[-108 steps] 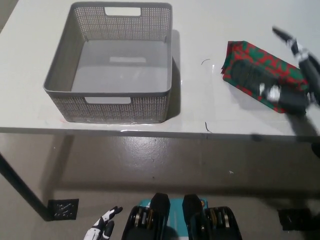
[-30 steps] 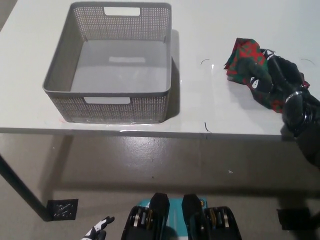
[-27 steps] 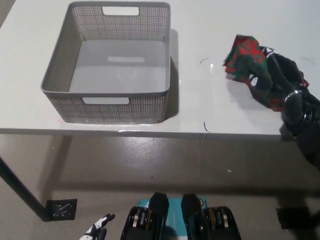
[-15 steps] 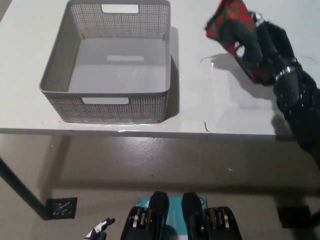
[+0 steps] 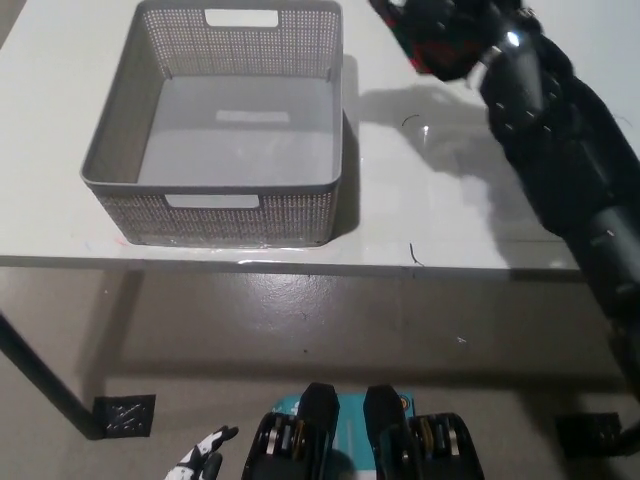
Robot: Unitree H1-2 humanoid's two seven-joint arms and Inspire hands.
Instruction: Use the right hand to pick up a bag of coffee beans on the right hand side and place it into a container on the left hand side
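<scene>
Fingers of my right hand (image 5: 452, 28) grip the red-green coffee bag (image 5: 428, 52) above the bench (image 5: 440, 200), right of the empty grey basket (image 5: 225, 215); no readable labels.

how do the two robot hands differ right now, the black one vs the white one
The black right hand is raised above the table near the picture's top, shut on the red and green coffee bag; the white left hand hangs low below the table edge, holding nothing. The right hand is large and close to the basket; the left hand shows only partly at the bottom edge.
</scene>
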